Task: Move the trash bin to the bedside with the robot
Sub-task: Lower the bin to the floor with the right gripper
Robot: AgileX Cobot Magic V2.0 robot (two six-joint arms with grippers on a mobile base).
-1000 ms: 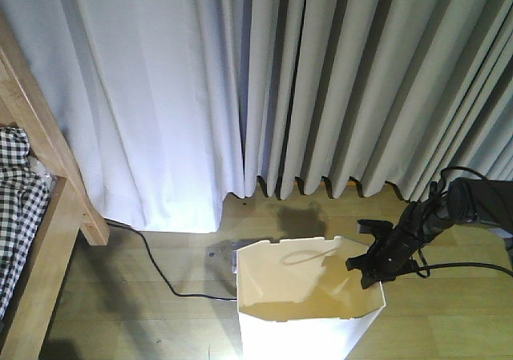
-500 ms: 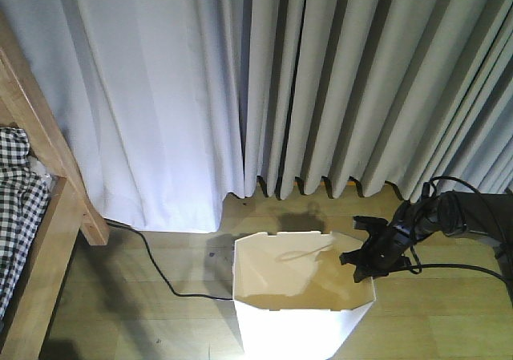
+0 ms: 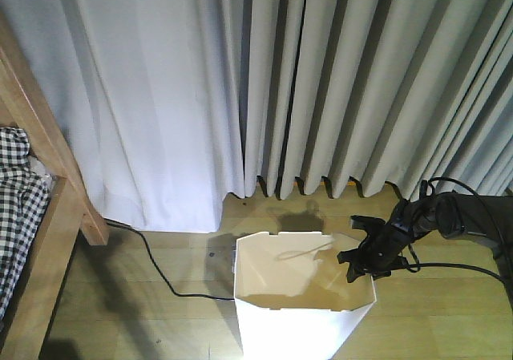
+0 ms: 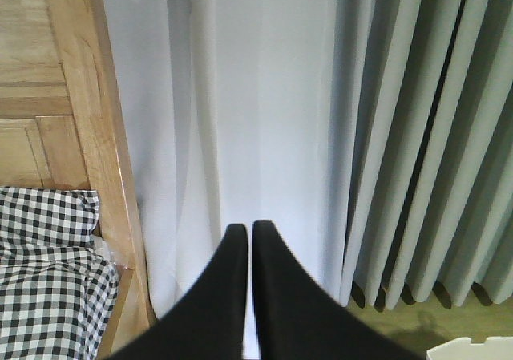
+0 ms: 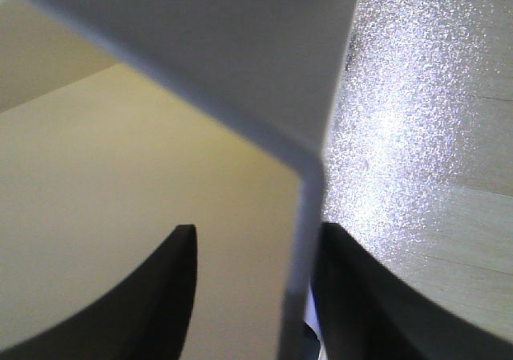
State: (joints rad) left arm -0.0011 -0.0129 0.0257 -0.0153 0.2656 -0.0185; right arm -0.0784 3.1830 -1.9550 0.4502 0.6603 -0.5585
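Observation:
The white trash bin (image 3: pixel 304 328) stands on the wooden floor at the bottom centre, its cream inside showing. My right gripper (image 3: pixel 358 265) is at the bin's right rim. In the right wrist view it (image 5: pixel 256 230) is open and straddles the thin bin wall (image 5: pixel 309 208): one finger (image 5: pixel 170 284) is inside with a gap, the other finger (image 5: pixel 357 292) is outside, close against the wall. The bed's wooden frame (image 3: pixel 50 232) and checked bedding (image 3: pixel 14 208) are at the left edge, apart from the bin. My left gripper (image 4: pixel 244 228) is shut on nothing, facing the curtain beside the bed frame (image 4: pixel 90 135).
Grey-white curtains (image 3: pixel 321 79) hang to the floor behind the bin. A black cable (image 3: pixel 160 276) runs across the floor from the bed's corner toward the bin. Black cables (image 3: pixel 457 268) trail from the right arm.
The bin and the right gripper at its rim have shifted slightly left over the last second; in the last half second almost nothing moved.

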